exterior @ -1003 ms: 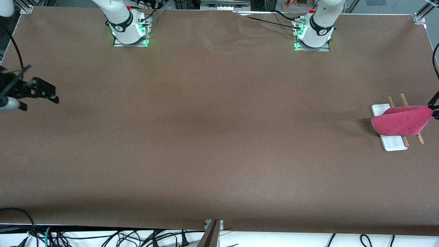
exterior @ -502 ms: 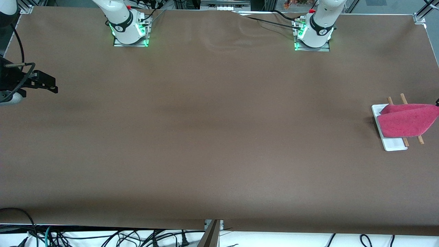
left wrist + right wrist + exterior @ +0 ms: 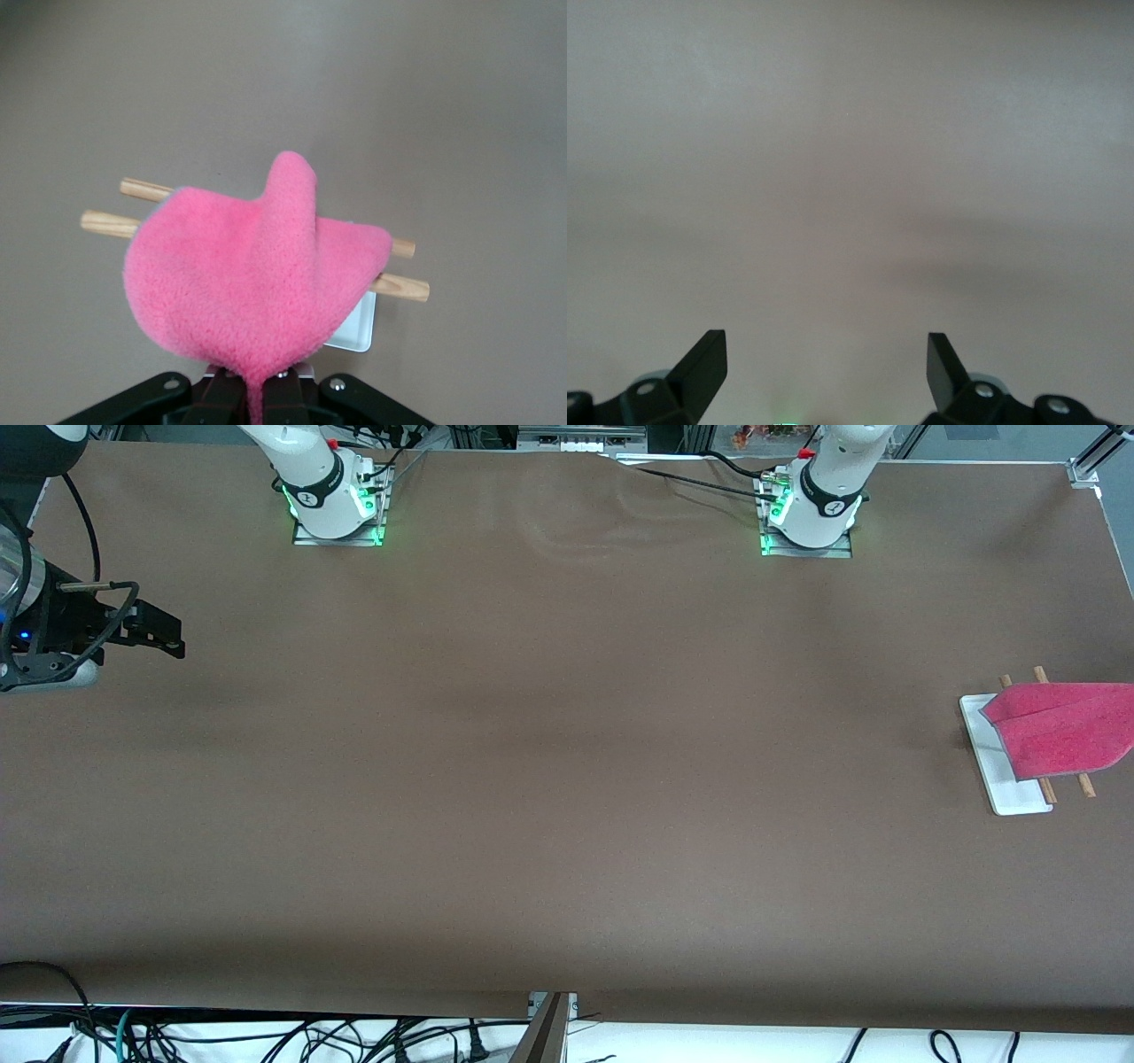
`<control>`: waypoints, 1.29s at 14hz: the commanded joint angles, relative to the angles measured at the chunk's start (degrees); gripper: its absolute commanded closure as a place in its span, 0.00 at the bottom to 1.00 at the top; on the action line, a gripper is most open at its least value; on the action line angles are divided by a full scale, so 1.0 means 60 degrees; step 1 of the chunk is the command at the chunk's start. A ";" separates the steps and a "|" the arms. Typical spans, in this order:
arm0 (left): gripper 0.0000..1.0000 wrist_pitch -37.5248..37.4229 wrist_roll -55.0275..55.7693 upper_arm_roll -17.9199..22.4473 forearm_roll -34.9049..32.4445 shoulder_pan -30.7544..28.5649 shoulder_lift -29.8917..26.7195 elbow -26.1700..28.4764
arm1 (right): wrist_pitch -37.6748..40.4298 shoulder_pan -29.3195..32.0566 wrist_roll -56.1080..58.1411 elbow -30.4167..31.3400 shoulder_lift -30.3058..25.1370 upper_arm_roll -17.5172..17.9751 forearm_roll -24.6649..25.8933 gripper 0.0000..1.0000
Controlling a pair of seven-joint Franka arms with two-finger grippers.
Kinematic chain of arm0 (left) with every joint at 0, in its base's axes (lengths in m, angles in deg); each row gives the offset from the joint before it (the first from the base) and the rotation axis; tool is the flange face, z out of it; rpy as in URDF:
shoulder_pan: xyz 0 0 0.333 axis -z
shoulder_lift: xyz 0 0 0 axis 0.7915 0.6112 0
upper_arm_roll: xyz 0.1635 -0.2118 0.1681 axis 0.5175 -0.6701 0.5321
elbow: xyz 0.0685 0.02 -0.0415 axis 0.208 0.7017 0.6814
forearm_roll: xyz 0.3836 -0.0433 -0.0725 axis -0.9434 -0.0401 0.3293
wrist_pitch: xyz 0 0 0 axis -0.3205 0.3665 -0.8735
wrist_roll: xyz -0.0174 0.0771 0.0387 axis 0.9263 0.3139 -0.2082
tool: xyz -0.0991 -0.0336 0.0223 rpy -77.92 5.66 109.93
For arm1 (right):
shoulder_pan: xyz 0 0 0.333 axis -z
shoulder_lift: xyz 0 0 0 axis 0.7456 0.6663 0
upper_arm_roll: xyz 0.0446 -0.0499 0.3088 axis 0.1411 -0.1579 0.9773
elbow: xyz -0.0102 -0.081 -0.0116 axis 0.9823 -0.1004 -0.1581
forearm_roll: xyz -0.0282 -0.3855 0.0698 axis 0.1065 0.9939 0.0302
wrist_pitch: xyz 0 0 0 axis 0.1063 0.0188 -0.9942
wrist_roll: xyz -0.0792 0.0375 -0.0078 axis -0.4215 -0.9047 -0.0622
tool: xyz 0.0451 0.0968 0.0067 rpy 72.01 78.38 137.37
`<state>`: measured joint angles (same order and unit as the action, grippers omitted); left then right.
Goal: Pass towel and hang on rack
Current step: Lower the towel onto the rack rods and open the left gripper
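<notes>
The left claw is positioned over the left arm's end of the desk and is clamped on one corner of the towel. The towel is draped across the two rods of the rack, with a fold standing up at its middle. In the front view the rack is located at 3 o'clock. The towel is fuzzy and pink-red; a thin grey edging is visible. The rods are thin, round, light-brown wood; the base is flat, white and rectangular. The right claw is held over the right arm's end of the desk, at 9 o'clock, with fingers spread apart and nothing between them.
</notes>
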<state>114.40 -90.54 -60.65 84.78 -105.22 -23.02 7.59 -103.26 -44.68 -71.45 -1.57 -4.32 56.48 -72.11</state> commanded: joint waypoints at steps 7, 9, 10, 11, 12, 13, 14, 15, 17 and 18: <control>1.00 -0.0034 -0.0041 -0.0083 -0.0063 0.0028 0.0684 -0.0457 | 0.0093 0.0055 -0.0050 -0.0040 0.0015 -0.0019 0.0098 0.00; 0.80 0.0402 -0.0550 -0.0098 -0.0063 0.0028 0.0931 -0.0544 | 0.0079 0.0055 -0.0050 -0.0040 0.0015 -0.0019 0.0083 0.00; 0.77 0.0536 -0.0916 -0.0098 -0.0034 0.0028 0.1208 -0.0704 | 0.0079 0.0055 -0.0050 -0.0040 0.0015 -0.0019 0.0083 0.00; 0.64 0.0537 -0.0993 -0.0098 0.0024 0.0013 0.1327 -0.0880 | 0.0079 0.0070 -0.0050 -0.0040 0.0015 -0.0019 0.0083 0.00; 0.01 0.0508 -0.1037 -0.0098 0.0054 -0.0059 0.1328 -0.0925 | 0.0079 0.0070 -0.0050 -0.0040 0.0044 -0.0019 0.0083 0.00; 0.00 0.0479 -0.1081 -0.0098 0.0040 -0.0089 0.1285 -0.0940 | 0.0079 0.0055 -0.0050 -0.0040 0.0045 -0.0019 0.0083 0.00; 0.00 0.0464 -0.1183 -0.0098 0.0054 -0.0089 0.1284 -0.1013 | 0.0079 0.0055 -0.0050 -0.0040 0.0059 -0.0019 0.0069 0.00; 0.00 0.0464 -0.1184 -0.0098 0.0054 -0.0060 0.1284 -0.1188 | 0.0079 0.0070 -0.0050 -0.0040 0.0045 -0.0019 0.0069 0.00; 0.00 0.0508 -0.1081 -0.0127 0.0491 0.0027 0.1299 -0.1627 | 0.0079 0.0055 -0.0050 -0.0040 0.0045 -0.0019 0.0069 0.00; 0.00 0.0537 -0.1067 -0.0142 0.0523 0.0129 0.1299 -0.1875 | 0.0079 0.0041 -0.0050 -0.0040 0.0045 -0.0019 0.0054 0.00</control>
<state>118.33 -95.78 -61.38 86.37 -105.33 -16.07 0.57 -103.26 -44.56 -71.45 -1.55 -3.86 56.15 -72.07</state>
